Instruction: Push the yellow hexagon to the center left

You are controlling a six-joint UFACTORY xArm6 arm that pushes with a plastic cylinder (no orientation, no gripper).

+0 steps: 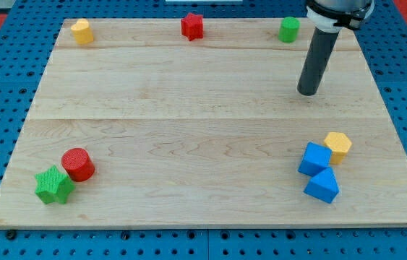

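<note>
On the wooden counter (189, 108) we see the yellow hexagon (338, 146) near the view's right edge, in the lower half, and it touches the blue cube (314, 159) at its lower left side. Just below the cube lies a second blue block (322, 185) with a wedge-like shape, and it is touching the cube. These three blocks make a tight group, so the hexagon is closed in on its left and lower side, and only a narrow strip of board stays between it and the right edge. The wide middle of the counter, from this group until the left side, is open wood. At the lower left corner a red cylinder (78, 164) stands against a green star-shaped block (53, 185). Along the top edge we find a yellow block (82, 32) at the left, a red block (192, 27) in the middle and a green cylinder (288, 29) at the right. Our arm comes down from the top right corner, with the dark rod nearly upright and only a little tilted. Our end effector has nothing to open or close and it holds nothing; my tip (307, 92) rests on the board below the green cylinder, well apart from the yellow hexagon and above it in the view.
</note>
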